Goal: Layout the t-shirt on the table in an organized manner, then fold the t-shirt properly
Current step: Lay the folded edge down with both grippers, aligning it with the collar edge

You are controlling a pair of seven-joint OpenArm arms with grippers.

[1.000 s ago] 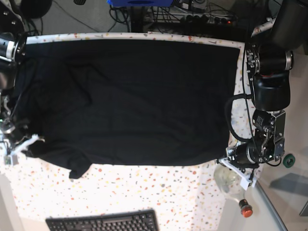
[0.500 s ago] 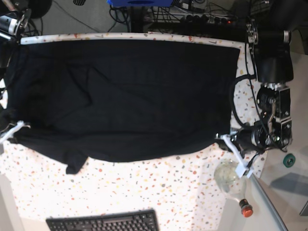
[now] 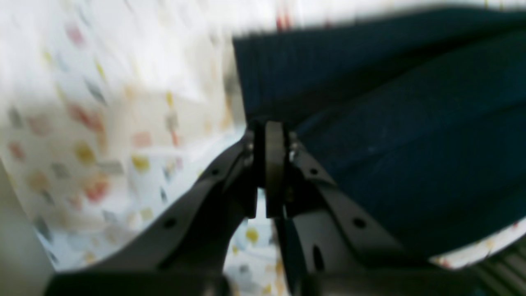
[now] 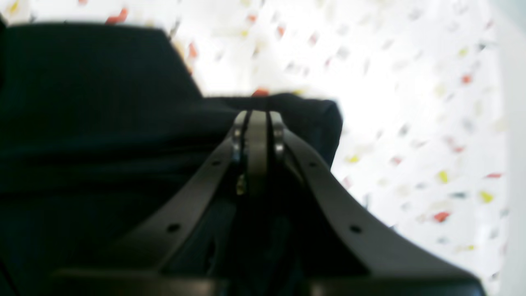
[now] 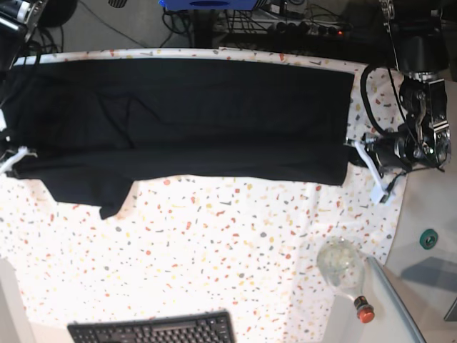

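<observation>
The black t-shirt (image 5: 186, 121) lies spread along the far part of the speckled table (image 5: 235, 257), its near edge lifted and drawn back over itself. A sleeve flap hangs toward me at the left. My left gripper (image 5: 356, 148), on the right of the base view, is shut on the t-shirt's corner; the left wrist view shows the left gripper (image 3: 269, 129) pinching dark cloth (image 3: 411, 164). My right gripper (image 5: 21, 153), at the left edge, is shut on the opposite end; the right gripper (image 4: 257, 119) bites a bunched fold of the t-shirt (image 4: 102, 123).
A black keyboard (image 5: 153, 330) lies at the table's near edge. A clear bottle with a red cap (image 5: 344, 268) rests at the near right corner, beside a grey surface with a green roll (image 5: 428, 238). Cables crowd the floor behind the far edge.
Both grippers have moved toward the far edge, carrying the t-shirt's near edge with them. More speckled table now shows in front of the cloth.
</observation>
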